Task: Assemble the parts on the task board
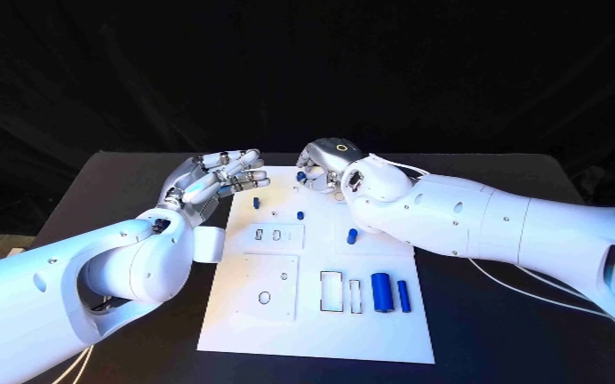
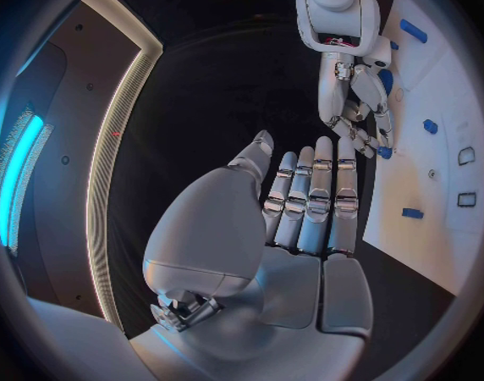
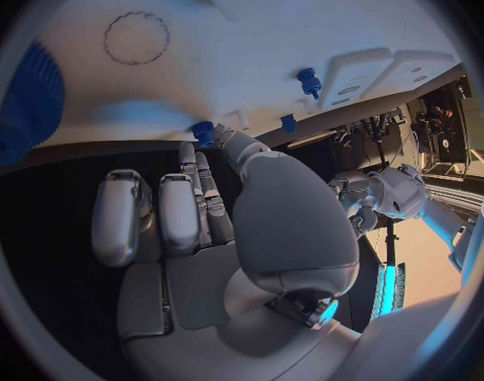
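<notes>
We judge the assembly barely begun: on the white rectangular task board (image 1: 321,313) two blue cylindrical parts, a thick one (image 1: 380,290) and a thin one (image 1: 403,296), lie loose beside open rectangular slots near the board's front, a short blue peg (image 1: 351,236) stands upright at mid-board, and a small blue stud (image 1: 257,202) sits near the far left; most sockets look unfilled. At the board's far edge, a small blue round part (image 3: 204,132) sits right at the fingertips of our right hand (image 1: 328,164), which reaches down over it; we cannot tell whether it is pinched or merely touched. Our left hand (image 1: 215,180) hovers just beside, over the far left corner, fingers straight and apart, holding nothing.
</notes>
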Motion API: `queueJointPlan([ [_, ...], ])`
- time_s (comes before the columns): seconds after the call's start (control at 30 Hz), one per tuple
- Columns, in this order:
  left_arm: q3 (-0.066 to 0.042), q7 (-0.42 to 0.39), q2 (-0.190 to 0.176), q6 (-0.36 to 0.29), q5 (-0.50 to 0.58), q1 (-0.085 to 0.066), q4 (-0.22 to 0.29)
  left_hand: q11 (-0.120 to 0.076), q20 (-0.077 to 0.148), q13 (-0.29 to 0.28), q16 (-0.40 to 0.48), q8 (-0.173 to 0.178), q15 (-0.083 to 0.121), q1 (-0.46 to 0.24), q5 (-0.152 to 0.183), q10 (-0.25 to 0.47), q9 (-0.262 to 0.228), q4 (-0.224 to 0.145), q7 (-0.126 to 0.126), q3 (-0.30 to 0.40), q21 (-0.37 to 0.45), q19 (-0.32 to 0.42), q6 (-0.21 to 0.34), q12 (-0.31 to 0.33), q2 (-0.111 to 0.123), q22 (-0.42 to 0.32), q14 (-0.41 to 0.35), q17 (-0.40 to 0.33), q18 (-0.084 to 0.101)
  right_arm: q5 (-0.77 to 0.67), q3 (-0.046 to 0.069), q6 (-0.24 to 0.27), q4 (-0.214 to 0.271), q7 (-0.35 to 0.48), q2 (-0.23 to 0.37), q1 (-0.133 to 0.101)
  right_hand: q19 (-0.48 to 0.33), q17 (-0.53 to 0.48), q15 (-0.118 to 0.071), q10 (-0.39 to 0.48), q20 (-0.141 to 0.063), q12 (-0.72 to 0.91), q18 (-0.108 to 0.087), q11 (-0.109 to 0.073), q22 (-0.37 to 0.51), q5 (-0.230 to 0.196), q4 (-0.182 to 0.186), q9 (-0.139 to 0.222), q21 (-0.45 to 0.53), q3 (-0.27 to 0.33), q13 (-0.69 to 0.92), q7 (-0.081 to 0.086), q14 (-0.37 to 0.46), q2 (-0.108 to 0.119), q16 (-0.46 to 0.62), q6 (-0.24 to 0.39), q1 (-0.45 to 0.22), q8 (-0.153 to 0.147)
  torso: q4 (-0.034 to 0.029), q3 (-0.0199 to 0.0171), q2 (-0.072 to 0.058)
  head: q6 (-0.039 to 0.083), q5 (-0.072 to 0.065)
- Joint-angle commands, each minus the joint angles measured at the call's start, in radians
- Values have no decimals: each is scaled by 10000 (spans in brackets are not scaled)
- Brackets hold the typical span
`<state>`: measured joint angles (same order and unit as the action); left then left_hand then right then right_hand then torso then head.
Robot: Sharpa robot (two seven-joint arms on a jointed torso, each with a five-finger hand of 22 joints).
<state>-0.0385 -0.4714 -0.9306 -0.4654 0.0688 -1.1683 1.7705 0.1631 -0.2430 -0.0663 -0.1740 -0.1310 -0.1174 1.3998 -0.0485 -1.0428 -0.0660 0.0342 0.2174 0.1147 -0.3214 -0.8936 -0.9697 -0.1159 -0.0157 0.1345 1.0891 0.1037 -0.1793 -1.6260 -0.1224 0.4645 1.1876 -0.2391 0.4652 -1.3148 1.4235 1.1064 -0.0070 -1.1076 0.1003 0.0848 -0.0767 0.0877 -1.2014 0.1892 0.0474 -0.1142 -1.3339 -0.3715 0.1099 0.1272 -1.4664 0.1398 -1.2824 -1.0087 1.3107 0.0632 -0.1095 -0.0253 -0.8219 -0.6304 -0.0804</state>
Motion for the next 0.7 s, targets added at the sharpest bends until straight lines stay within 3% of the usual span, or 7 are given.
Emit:
queueJointPlan([
  [0.03,-9,-39,-4,177,-20,-14,4,63,-14,13,51,50,-58,-30,-37,-12,12,-61,87,11,55,38,12,37,4,-9,21,-11,-41,-119,1,105,161,-76,112,-1,-56,11,73,74,11,-23,37,-6,-4,-26,12,9,42,79,5,15,-292,111,37,53,9,-22,13,-5,10,16,7],
  [0.3,-8,-44,-44,238,-17,-15,-82,68,-17,12,67,63,-62,-40,-36,-9,12,-63,92,12,60,41,15,51,6,-16,23,-12,-41,404,146,365,1678,6,1423,-172,114,275,-14,-551,-45,310,101,-124,-374,176,80,-110,-179,29,175,96,-357,20,-197,-413,31,147,72,23,83,98,-48],
  [0.43,-7,-37,-50,316,-44,-15,-124,68,-17,12,69,64,-62,-40,-36,-10,11,-65,92,12,60,42,15,53,9,-17,23,-12,-42,1581,194,-209,2334,135,2269,-419,334,754,-90,-1579,-108,830,200,-228,-888,168,192,-99,-521,200,464,203,-461,201,-548,-321,-167,62,111,38,143,147,-132],
  [0.57,-6,-22,-53,389,-200,-15,-148,65,-18,9,80,69,-61,-25,-36,-18,9,-84,86,20,63,41,5,60,16,-22,32,-11,-43,2660,219,-928,2859,176,3209,-611,592,1253,-274,-2892,-262,2007,317,-470,-1506,210,206,-88,-939,744,1310,45,-549,541,-915,-58,-320,57,151,62,213,162,-173],
  [0.6,-6,-18,-55,407,-245,-15,-147,65,-18,9,80,69,-61,-25,-36,-18,9,-84,86,20,63,41,5,60,16,-22,32,-11,-43,2799,222,-1079,2951,170,3398,-637,685,1548,-317,-2993,-316,2853,365,-507,-1743,254,210,-103,-1098,980,2128,5,-592,581,-1116,21,-320,93,158,58,222,170,-179],
  [0.67,-6,-10,-59,435,-303,-14,-144,63,-18,9,84,71,-60,-20,-36,-22,8,-91,84,23,63,41,1,62,18,-23,35,-11,-44,2971,227,-1299,3063,144,3675,-668,839,2104,-251,-2550,-416,7021,437,-561,-2181,384,250,-201,-1387,1588,6520,61,-640,468,-1506,195,-128,271,174,44,232,172,-170],
  [0.7,-5,-6,-61,445,-321,-14,-143,62,-19,8,87,72,-59,-16,-36,-25,7,-97,82,26,64,41,-2,65,20,-25,38,-11,-44,3008,228,-1383,3092,121,3769,-678,923,2392,-258,-2986,-356,8611,492,-494,-2389,335,386,-192,-1522,1730,8072,47,-684,404,-1674,345,-288,234,184,38,238,164,-164],
])
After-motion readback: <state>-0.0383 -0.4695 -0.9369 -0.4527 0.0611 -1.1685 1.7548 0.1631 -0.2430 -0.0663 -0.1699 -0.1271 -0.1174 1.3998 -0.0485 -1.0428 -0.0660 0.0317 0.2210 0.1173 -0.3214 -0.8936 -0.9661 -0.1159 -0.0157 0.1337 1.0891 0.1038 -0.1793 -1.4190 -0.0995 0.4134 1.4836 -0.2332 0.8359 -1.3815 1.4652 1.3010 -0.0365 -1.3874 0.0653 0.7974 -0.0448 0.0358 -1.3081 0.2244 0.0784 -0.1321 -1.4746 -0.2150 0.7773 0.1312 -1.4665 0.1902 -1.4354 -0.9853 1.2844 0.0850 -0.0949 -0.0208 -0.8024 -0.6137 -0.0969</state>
